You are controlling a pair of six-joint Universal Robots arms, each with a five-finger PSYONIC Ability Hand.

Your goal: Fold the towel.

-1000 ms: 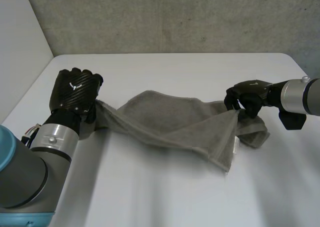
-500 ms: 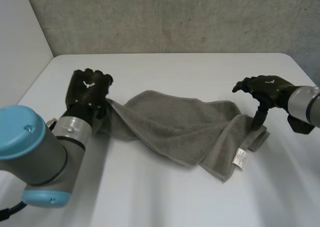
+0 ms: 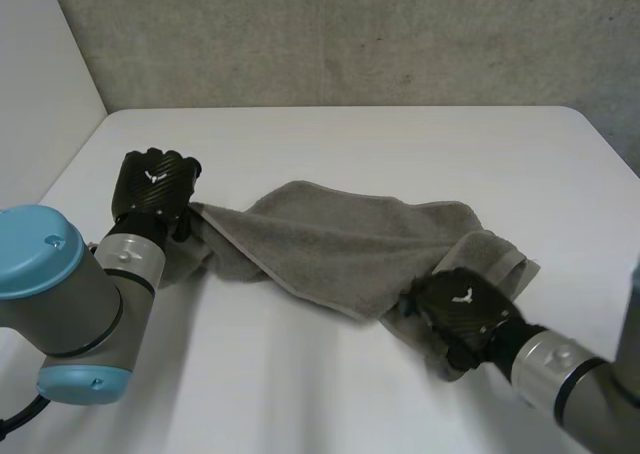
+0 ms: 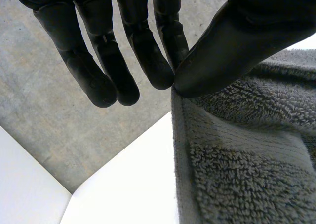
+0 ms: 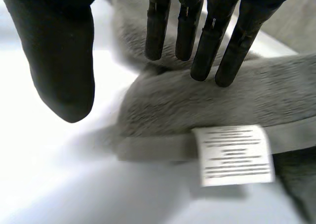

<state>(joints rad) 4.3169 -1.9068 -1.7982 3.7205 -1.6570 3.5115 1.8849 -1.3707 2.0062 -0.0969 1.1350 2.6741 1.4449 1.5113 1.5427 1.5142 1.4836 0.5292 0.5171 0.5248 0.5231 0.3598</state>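
The grey towel (image 3: 330, 244) lies rumpled across the middle of the white bench (image 3: 400, 154). It runs from the left hand (image 3: 152, 184) at about 9 o'clock to a doubled-over end at about 4 o'clock.

In the left wrist view, the thumb (image 4: 232, 46) meets the tip of the nearest of the fingers (image 4: 163, 61). The towel's hemmed edge comes up right into that meeting point, so this hand is clamped on the edge in a pinch. The other fingers hang straight beside it, free of the cloth. The terry pile spreads out under the thumb, and the grey wall shows behind the free fingers. In the head view this pinched spot is the towel's 9 o'clock end, lifted well off the bench.

The right hand (image 3: 460, 309) sits on the towel's near corner, at about 5 o'clock of the cloth, with its back turned up. In its own wrist view the fingers (image 5: 202, 51) are straight and spread a little, well apart from the thumb (image 5: 61, 61), and grip nothing. Their tips are over the thick folded roll of the towel, though I cannot tell whether they press it. The thumb is over bare bench beside the hem.

A white sewn-in label (image 5: 237, 155) lies flat on the hem under the palm. It carries several lines of dark print, too blurred to read.
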